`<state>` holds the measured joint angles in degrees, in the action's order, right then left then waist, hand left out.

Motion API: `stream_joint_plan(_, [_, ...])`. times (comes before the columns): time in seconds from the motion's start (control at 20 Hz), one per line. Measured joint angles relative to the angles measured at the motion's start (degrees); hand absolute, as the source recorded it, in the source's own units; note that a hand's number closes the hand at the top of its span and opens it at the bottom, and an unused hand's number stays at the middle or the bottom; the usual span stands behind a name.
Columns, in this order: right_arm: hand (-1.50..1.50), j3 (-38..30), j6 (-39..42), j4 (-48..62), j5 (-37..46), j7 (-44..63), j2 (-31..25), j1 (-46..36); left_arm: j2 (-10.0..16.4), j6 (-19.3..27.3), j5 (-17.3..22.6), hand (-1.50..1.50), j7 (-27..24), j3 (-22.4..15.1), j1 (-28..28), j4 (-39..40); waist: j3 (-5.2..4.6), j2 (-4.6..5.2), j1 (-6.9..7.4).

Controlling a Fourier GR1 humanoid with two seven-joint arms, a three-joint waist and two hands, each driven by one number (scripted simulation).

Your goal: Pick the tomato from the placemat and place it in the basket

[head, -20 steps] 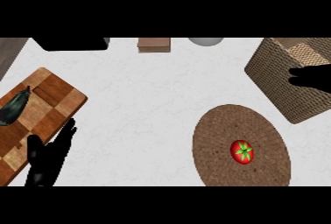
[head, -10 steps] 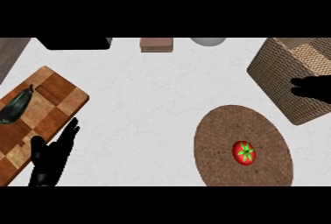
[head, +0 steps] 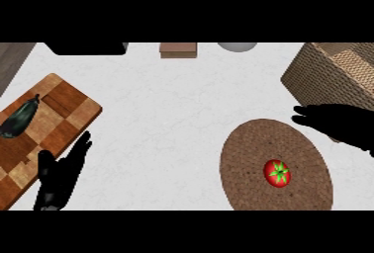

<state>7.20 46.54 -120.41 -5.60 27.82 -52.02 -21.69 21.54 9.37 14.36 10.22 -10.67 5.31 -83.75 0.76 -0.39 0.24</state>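
Your tomato [head: 277, 173] lies near the middle of the round placemat [head: 252, 143]. I judge it light, smooth and soft, so it can slip or bruise; take it around its widest part. The right robot hand [head: 337, 124] hovers at its 1 o'clock, fingers apart, holding nothing.

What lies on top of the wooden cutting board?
A dark eggplant lies on the cutting board, toward its far left end. The left hand covers a little of its near edge.
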Motion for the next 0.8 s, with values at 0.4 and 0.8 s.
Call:
stream_joint_plan(0.4, [-1.5, 5.5, -1.2, 1.4, 14.3, -5.1, 4.8, 4.5, -0.7, -0.8, -0.5, 0.0, -0.1, 0.7, 0.1, 0.2, 0.07, -0.04, 0.04])
stream_joint_plan(0.8, [-1.5, 8.8, -5.2, 4.9, 25.6, -13.0, 8.0, 9.3, -1.1, -0.6, -1.7, 0.0, 1.4, 1.2, 0.3, -0.5, 0.02, -0.04, -0.01])
